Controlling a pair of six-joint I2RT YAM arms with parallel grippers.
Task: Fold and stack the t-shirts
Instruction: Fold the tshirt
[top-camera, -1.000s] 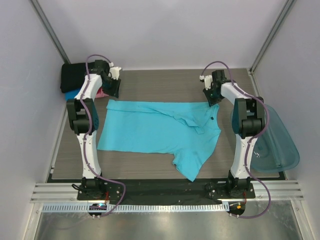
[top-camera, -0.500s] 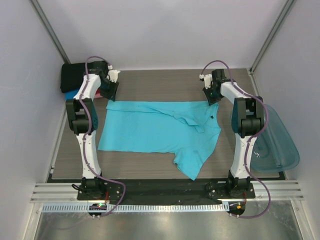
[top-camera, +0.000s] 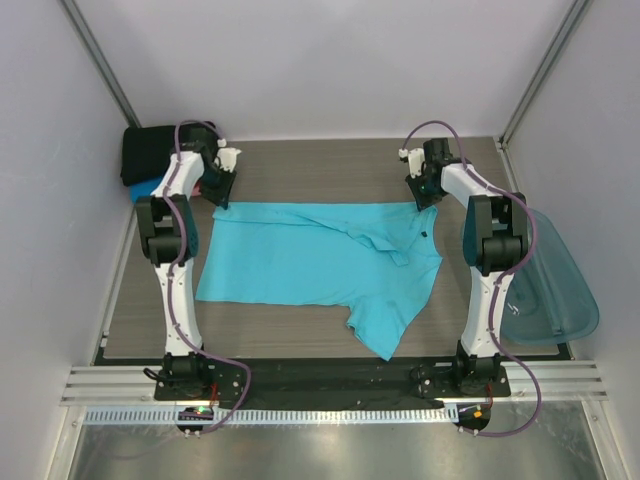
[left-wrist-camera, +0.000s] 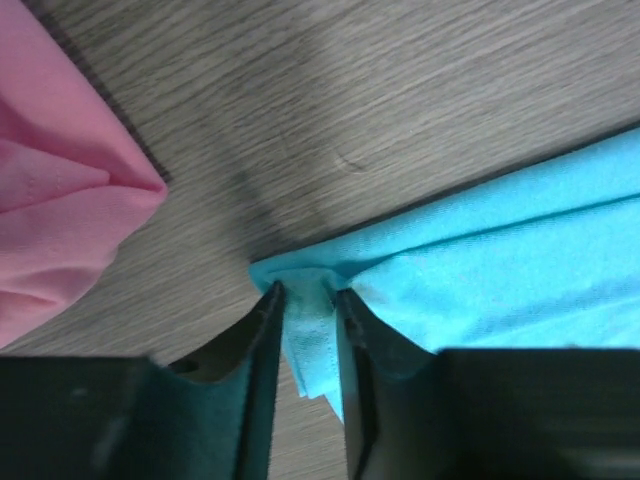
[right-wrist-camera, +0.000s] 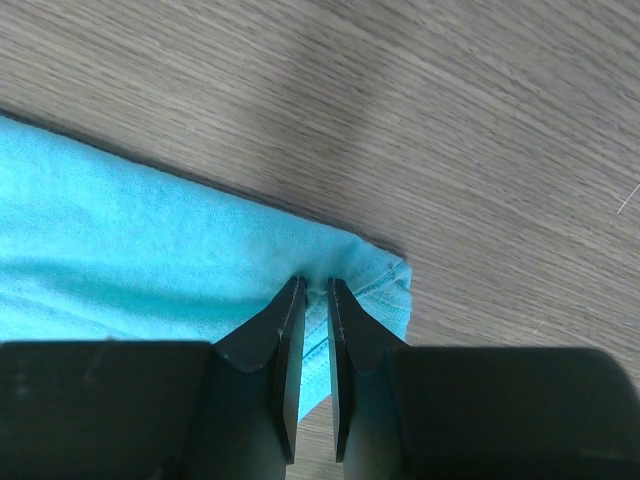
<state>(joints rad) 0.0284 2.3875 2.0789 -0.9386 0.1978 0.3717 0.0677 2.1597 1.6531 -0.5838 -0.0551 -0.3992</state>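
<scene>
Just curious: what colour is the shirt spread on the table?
A turquoise short-sleeved cloth shirt; clearest in the top external view.

Both arms reach forward, left fingers (left-wrist-camera: 258, 385) closing and right fingers (right-wrist-camera: 284, 375) clamped on turquoise t-shirt (top-camera: 310, 262).

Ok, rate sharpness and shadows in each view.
Top view: sharp, evenly lit, no glare on the turquoise t-shirt. Left wrist view: wood grain slightly blurred, left fingers dark, a broad shadow band across the table. Right wrist view: grain sharper, right fingers near black.
</scene>
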